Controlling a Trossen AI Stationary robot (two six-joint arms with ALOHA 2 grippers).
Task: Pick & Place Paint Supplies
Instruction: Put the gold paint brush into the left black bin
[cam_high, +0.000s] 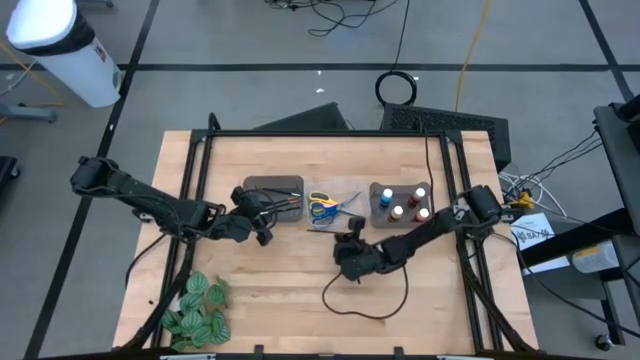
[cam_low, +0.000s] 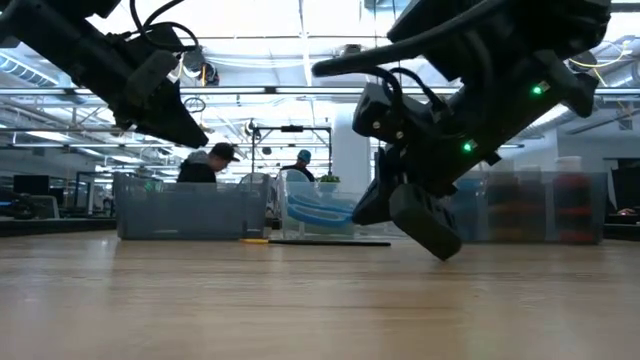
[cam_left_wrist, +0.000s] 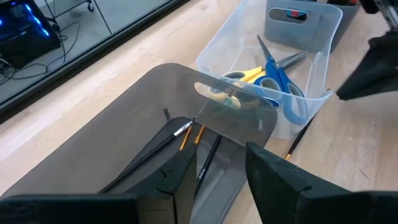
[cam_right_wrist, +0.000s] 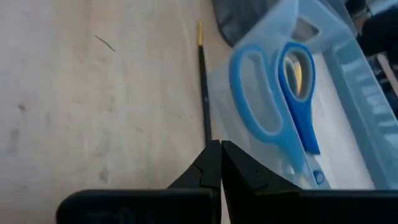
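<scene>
Paintbrush (cam_right_wrist: 203, 87) beside right tool (cam_right_wrist: 220, 163)

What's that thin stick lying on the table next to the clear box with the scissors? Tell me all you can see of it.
It is a thin dark paintbrush with a gold-coloured band near its far tip. It lies flat on the bare wooden table, alongside the outer wall of the clear bin, not inside it. The right gripper is shut just short of its near end, not holding it. The left wrist view shows part of it beside the bin.
</scene>
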